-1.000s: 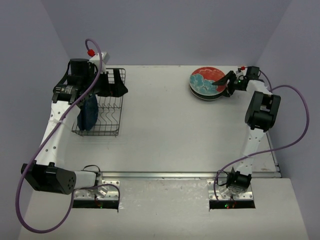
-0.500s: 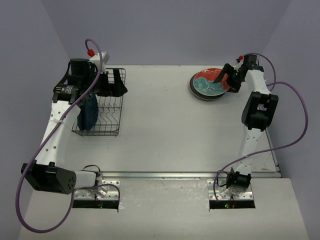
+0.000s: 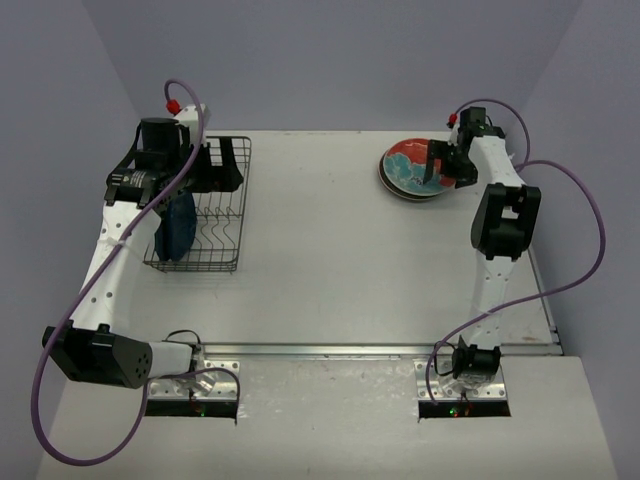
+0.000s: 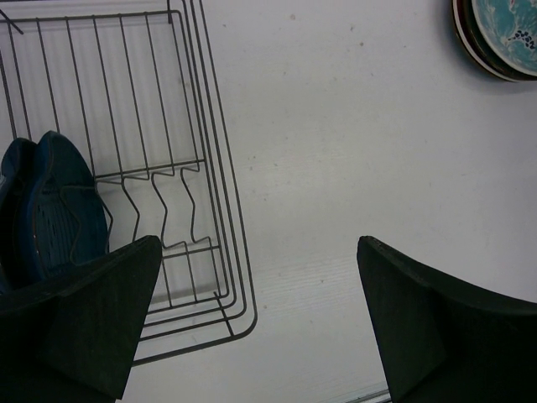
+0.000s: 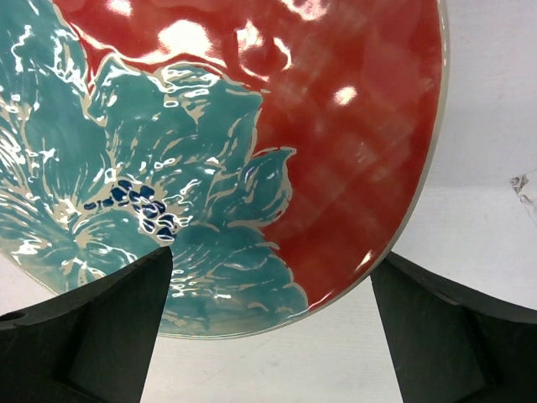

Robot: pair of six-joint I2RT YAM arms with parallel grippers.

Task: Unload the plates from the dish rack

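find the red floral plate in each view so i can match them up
Top external: the red floral plate lies at upper right, topping a stack, under the right gripper.
Left wrist: only its edge shows, cut off at the top right corner.
Right wrist: it fills most of the frame.
Shared landmark: the white table, bare beside the plate in all three.

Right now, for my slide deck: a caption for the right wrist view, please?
Open right gripper hovers over the red floral plate, white table beyond.
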